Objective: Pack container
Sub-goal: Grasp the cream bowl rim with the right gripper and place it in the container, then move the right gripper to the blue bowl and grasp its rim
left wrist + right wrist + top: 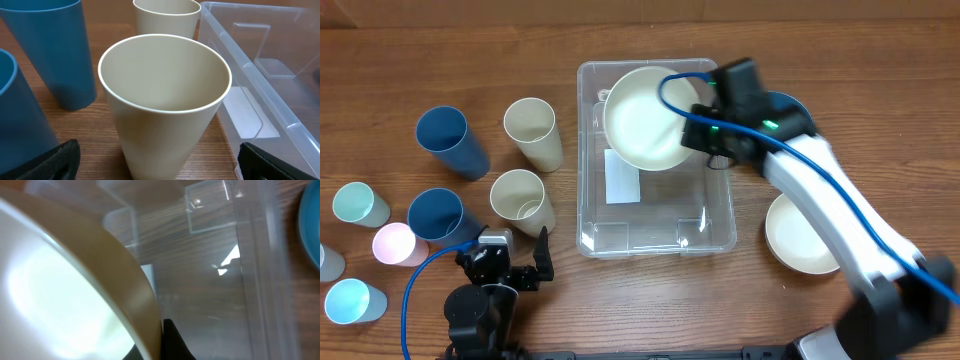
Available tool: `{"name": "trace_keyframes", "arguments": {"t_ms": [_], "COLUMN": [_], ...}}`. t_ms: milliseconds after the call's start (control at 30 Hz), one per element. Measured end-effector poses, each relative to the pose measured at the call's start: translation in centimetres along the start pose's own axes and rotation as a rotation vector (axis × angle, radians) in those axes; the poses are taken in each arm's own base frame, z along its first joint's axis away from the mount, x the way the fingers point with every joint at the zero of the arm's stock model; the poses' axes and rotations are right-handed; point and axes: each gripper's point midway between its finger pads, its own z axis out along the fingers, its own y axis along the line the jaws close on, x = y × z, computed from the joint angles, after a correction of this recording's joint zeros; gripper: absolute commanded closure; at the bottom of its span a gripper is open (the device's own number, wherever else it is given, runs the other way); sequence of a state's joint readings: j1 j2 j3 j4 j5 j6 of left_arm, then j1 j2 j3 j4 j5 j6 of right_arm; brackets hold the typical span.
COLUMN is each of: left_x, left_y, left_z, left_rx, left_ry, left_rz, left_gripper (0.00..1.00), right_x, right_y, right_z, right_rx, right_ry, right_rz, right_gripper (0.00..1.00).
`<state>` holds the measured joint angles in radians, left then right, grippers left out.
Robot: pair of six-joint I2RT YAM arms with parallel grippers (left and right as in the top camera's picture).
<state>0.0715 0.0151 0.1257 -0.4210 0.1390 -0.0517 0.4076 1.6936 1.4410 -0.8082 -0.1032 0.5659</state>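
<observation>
container: clear bin (660,228) in the middle of the counter (820,40); long axis runs straight away from the robot; near half bare, white label (623,178) on its base.
right tool: (706,132) clenched on the right rim of the cream bowl (642,130).
bowl: tilted, within the container's outline at its far end; can't tell if it touches the base.
key relation: drop spot is directly under the bowl, just left of the right tool; no travel along the long axis needed, only down.
nearer arm: right, already over the container.
left tool: (510,258) released, jaws spread, low on the counter left of the container's near corner.
cream cup: (165,100) upright dead ahead of the left tool, not gripped, just beside the container wall.
next (my read): lower the bowl flat, then let go.
</observation>
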Motion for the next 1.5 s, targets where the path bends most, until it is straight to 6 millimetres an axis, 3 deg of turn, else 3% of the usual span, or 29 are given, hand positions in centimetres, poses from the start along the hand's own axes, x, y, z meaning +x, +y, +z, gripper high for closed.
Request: {"name": "trace_keyframes", "arguments": {"t_ms": [100,267,333,367,433,500,600,700,733,767,833,867,900,967,1000,1067,1133,1233,1333,1500], "left_x": [0.0,0.0,0.0,0.0,0.0,0.0,0.0,0.0,0.0,0.0,0.0,0.0,0.0,0.0,0.0,0.0,0.0,0.0,0.0,0.0], "left_y": [0.0,0.0,0.0,0.0,0.0,0.0,0.0,0.0,0.0,0.0,0.0,0.0,0.0,0.0,0.0,0.0,0.0,0.0,0.0,0.0], "left_z": [0.0,0.0,0.0,0.0,0.0,0.0,0.0,0.0,0.0,0.0,0.0,0.0,0.0,0.0,0.0,0.0,0.0,0.0,0.0,0.0], "left_rx": [0.0,0.0,0.0,0.0,0.0,0.0,0.0,0.0,0.0,0.0,0.0,0.0,0.0,0.0,0.0,0.0,0.0,0.0,0.0,0.0], "left_ry": [0.0,0.0,0.0,0.0,0.0,0.001,0.0,0.0,0.0,0.0,0.0,0.0,0.0,0.0,0.0,0.0,-0.001,0.0,0.0,0.0], "left_rz": [0.0,0.0,0.0,0.0,0.0,0.0,0.0,0.0,0.0,0.0,0.0,0.0,0.0,0.0,0.0,0.0,0.0,0.0,0.0,0.0], "left_gripper": [0.0,0.0,0.0,0.0,0.0,0.0,0.0,0.0,0.0,0.0,0.0,0.0,0.0,0.0,0.0,0.0,0.0,0.0,0.0,0.0], "right_x": [-1.8,-2.7,-2.2,-2.1,-2.5,-3.6,-5.0,-5.8,-6.3,-6.6,-6.8,-6.4,-4.7,-3.0,-3.0,-2.3,-1.7,0.5,4.1,7.9], "right_y": [-1.0,-1.8,-2.3,-2.4,-1.4,0.1,2.0,3.0,3.0,2.3,-1.9,-4.4,-8.3,-13.5,-15.7,-18.5,-20.7,-23.3,-26.0,-28.6], "right_z": [5.2,9.1,10.1,10.6,10.6,9.7,6.2,-1.4,-6.5,-10.5,-17.6,-19.6,-21.6,-23.0,-22.9,-21.9,-20.3,-16.1,-12.5,-11.1], "right_rx": [0.071,0.1,0.115,0.115,0.072,0.03,0.014,0.04,0.051,0.054,0.096,0.14,0.235,0.362,0.405,0.458,0.487,0.51,0.543,0.611], "right_ry": [0.003,-0.012,0.01,0.014,0.008,-0.007,-0.003,-0.021,-0.06,-0.101,-0.178,-0.18,-0.144,-0.089,-0.084,-0.041,-0.018,0.057,0.148,0.222], "right_rz": [-0.015,-0.029,-0.029,-0.03,-0.064,-0.115,-0.141,-0.143,-0.11,-0.061,0.08,0.149,0.247,0.395,0.457,0.532,0.612,0.72,0.821,0.904], "right_gripper": [0.96,0.95,0.75,0.5,0.37,0.36,0.36,0.28,0.26,0.22,0.2,0.2,0.21,0.17,0.17,0.08,0.07,0.04,0.04,0.04]}}
